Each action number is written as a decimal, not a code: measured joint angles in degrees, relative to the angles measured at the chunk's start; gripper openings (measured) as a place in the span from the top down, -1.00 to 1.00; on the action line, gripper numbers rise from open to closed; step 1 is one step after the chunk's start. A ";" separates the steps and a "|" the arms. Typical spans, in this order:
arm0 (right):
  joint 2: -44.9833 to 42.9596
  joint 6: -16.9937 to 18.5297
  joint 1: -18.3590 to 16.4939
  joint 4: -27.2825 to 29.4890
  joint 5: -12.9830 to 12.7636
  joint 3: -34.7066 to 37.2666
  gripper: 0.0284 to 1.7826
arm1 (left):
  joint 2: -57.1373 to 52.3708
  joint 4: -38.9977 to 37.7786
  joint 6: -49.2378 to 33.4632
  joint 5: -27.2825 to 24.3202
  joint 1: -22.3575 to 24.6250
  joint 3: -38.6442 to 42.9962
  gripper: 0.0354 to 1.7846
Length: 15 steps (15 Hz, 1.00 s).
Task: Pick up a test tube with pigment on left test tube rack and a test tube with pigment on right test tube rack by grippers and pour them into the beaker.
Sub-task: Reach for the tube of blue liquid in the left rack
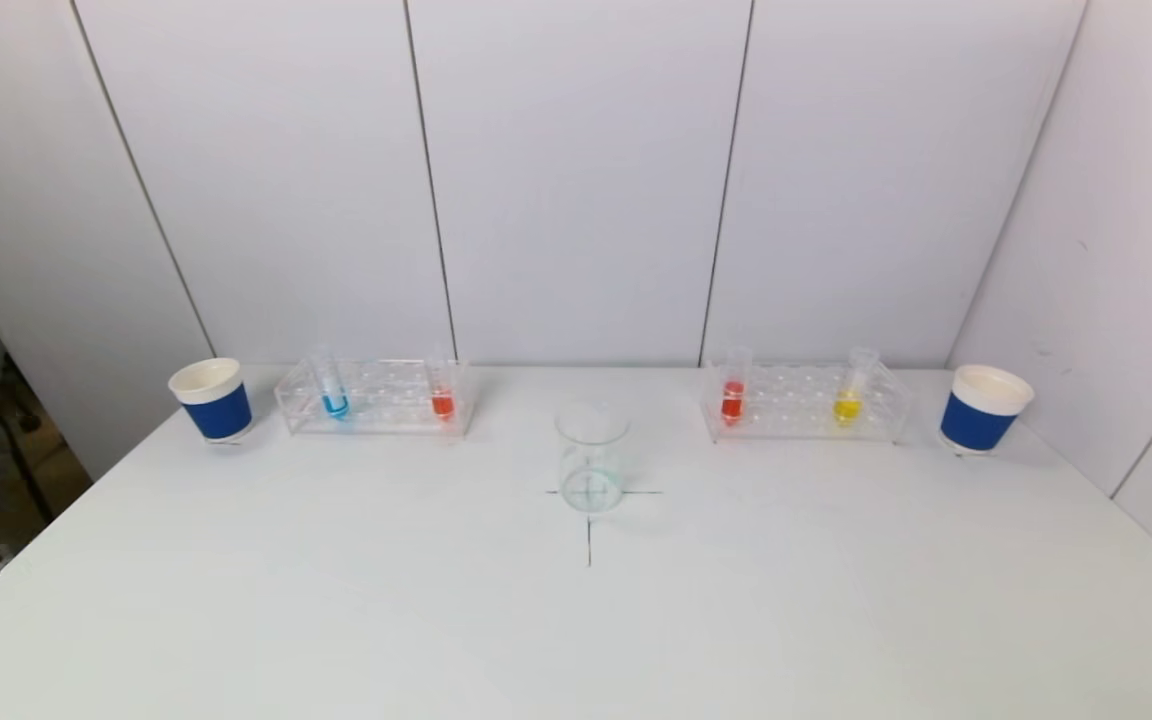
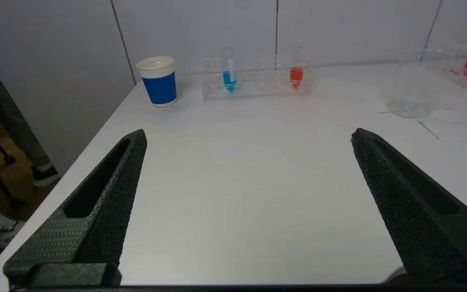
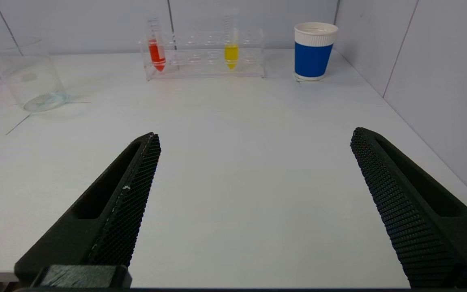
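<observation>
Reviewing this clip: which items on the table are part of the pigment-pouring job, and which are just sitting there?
Part of the job:
- left rack: blue tube, red tube
- right rack: red tube, yellow tube
- glass beaker, centre
- left gripper and right gripper, both open, short of the racks

Just sitting there:
- blue paper cup, far left
- blue paper cup, far right

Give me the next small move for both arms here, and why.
Probably reach each gripper forward toward its own rack. The left gripper and right gripper both hang open and empty over the near table, far from the tubes. All four tubes stand in the left rack and right rack, and the beaker holds no pigment yet.
</observation>
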 joint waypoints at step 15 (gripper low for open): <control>0.00 0.00 0.00 0.00 0.04 0.00 -0.92 | 46.78 -32.77 -0.41 0.02 -0.07 -10.34 -0.98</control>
